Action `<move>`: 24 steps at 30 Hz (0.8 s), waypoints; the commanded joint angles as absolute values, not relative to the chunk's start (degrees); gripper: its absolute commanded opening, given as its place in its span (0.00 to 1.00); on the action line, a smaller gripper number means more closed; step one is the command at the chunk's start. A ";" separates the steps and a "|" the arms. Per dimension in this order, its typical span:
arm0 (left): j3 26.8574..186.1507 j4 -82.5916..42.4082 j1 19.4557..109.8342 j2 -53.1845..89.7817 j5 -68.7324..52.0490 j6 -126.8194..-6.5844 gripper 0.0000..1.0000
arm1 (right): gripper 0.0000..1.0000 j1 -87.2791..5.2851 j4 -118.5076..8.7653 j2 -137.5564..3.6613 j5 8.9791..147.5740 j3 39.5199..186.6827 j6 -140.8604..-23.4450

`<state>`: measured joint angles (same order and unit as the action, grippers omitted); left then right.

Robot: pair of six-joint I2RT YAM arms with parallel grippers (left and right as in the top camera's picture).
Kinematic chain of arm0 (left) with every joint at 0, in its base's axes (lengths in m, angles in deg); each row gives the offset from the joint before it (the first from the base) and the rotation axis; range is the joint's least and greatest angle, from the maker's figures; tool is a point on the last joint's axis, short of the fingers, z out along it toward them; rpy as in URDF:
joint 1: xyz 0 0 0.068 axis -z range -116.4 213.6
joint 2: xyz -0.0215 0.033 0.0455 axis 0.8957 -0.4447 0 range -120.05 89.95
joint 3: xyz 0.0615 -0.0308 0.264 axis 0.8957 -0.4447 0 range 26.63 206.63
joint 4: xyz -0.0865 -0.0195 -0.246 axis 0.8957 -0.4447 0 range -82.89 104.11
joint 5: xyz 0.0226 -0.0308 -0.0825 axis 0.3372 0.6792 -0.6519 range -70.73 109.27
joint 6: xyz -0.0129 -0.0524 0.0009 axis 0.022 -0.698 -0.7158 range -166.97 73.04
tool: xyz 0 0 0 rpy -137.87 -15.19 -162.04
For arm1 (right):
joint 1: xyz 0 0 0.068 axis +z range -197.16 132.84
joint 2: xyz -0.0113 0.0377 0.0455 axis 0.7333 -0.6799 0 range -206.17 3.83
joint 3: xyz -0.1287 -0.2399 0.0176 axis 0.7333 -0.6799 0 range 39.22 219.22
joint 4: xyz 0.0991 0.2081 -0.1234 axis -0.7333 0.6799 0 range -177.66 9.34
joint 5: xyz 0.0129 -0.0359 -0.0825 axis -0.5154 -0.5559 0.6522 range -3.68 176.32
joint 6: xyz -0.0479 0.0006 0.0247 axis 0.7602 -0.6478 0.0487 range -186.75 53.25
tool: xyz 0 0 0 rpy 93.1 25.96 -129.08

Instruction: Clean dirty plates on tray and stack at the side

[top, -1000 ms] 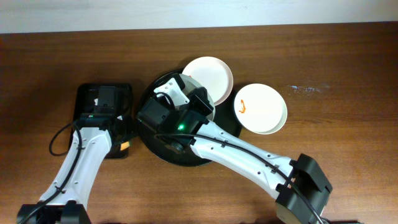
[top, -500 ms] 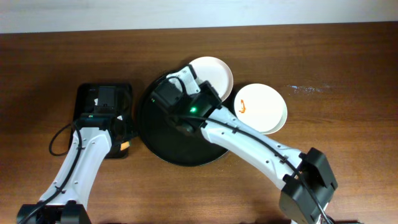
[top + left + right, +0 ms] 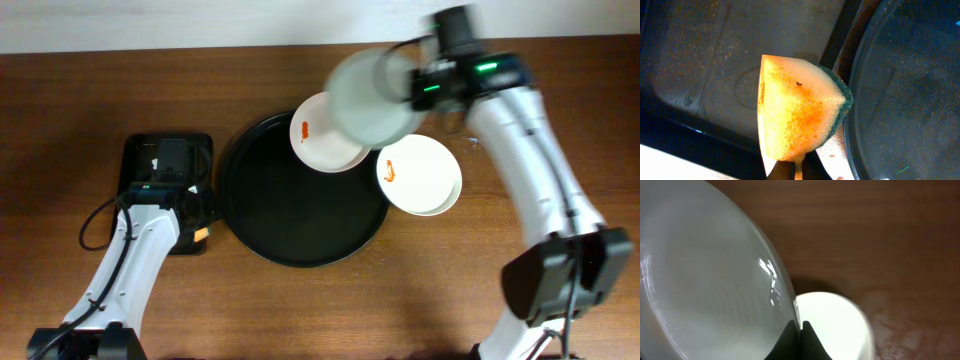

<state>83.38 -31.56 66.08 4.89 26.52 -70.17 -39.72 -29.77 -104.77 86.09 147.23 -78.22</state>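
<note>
My right gripper (image 3: 415, 90) is shut on the rim of a white plate (image 3: 368, 97), held in the air at the back and blurred. In the right wrist view that plate (image 3: 705, 280) fills the left side, with the right gripper (image 3: 801, 330) pinching its edge. Under it a second plate (image 3: 315, 145) with an orange smear rests on the back right rim of the round black tray (image 3: 290, 215). A third smeared plate (image 3: 425, 180) lies on the table to the right. My left gripper (image 3: 797, 167) is shut on a yellow sponge (image 3: 795, 115) with a green side.
A rectangular black tray (image 3: 165, 165) sits left of the round one, under my left arm, and appears again in the left wrist view (image 3: 700, 75). A white patch (image 3: 495, 143) marks the wood at the right. Another white plate (image 3: 835, 325) shows below the right fingers.
The right arm swung from over the round tray up to the back right, carrying a plate. The smeared plate at the tray's rim came into view. The left arm has not moved.
</note>
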 commanded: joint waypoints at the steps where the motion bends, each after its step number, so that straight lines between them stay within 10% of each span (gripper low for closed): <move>1: 83.12 -31.47 65.90 5.65 26.08 -70.04 0.00 | 0.04 -54.45 -28.57 -104.57 74.57 148.28 -79.73; 14: 83.12 -31.38 65.88 5.65 26.13 -70.04 0.00 | 0.04 -76.59 -30.10 -121.05 76.04 140.37 -77.52; 20: 83.12 -31.18 65.88 5.65 26.15 -70.01 0.00 | 0.53 -76.59 -31.65 -121.27 81.83 140.39 -77.54; 24: 83.14 -29.35 65.88 5.65 27.61 -69.23 0.00 | 0.56 -76.26 -27.69 -120.20 78.40 144.37 -77.54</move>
<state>83.36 -30.44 66.08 4.89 26.76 -70.14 -76.37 -28.89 -121.25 79.88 140.87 -77.45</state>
